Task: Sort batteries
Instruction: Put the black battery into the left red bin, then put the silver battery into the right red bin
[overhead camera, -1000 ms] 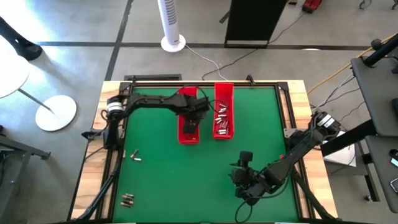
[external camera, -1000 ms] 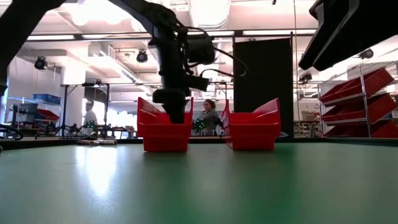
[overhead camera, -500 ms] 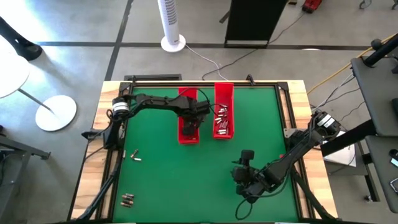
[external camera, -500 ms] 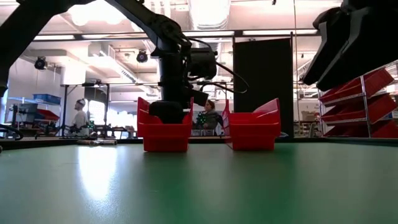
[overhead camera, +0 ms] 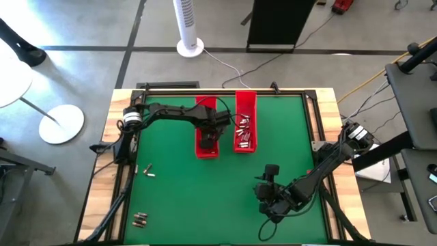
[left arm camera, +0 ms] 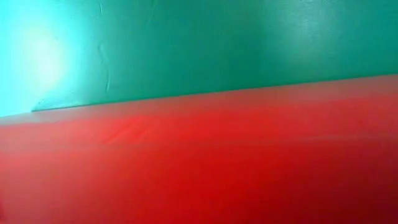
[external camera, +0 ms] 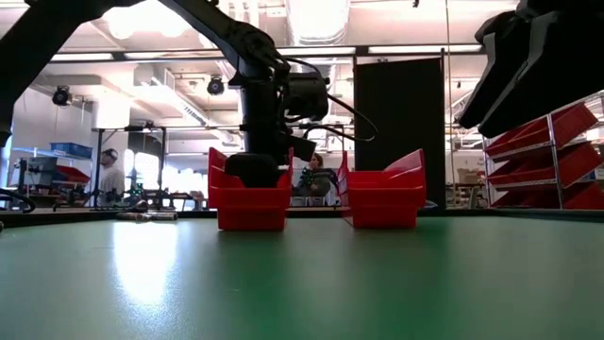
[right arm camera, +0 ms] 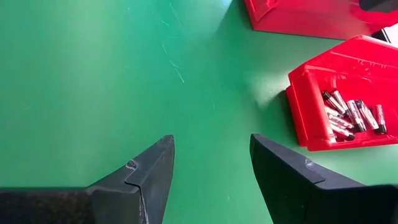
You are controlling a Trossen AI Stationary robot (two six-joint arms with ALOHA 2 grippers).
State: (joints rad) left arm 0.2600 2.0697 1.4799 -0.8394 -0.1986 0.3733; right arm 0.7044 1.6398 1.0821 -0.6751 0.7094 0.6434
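Two long red trays stand side by side at the far middle of the green mat. My left gripper (overhead camera: 208, 139) is sunk inside the left tray (overhead camera: 205, 152), behind its near wall (external camera: 250, 208); the left wrist view shows only red tray wall (left arm camera: 199, 168) and mat. The right tray (right arm camera: 298, 109) holds several small batteries (right arm camera: 351, 115), silvery and darker, lying on its floor (overhead camera: 244, 133). Loose batteries lie on the mat near the left edge (overhead camera: 147, 171) and at the near-left corner (overhead camera: 140, 219). My right gripper (right arm camera: 211, 168) hovers open over bare mat near the near-right part of the table (overhead camera: 268, 193).
A black frame borders the mat (overhead camera: 311, 123), with wooden table edge outside it. Open green mat lies between the trays and my right gripper. Beyond the far edge stand a white fan (overhead camera: 189, 24) and a dark cabinet (external camera: 399, 132); people are in the room behind (external camera: 311, 179).
My left gripper has gone down from just above the left tray's rim into the tray, then held still. My right arm has shifted a little near the near-right part of the table. Trays and loose batteries have stayed where they were.
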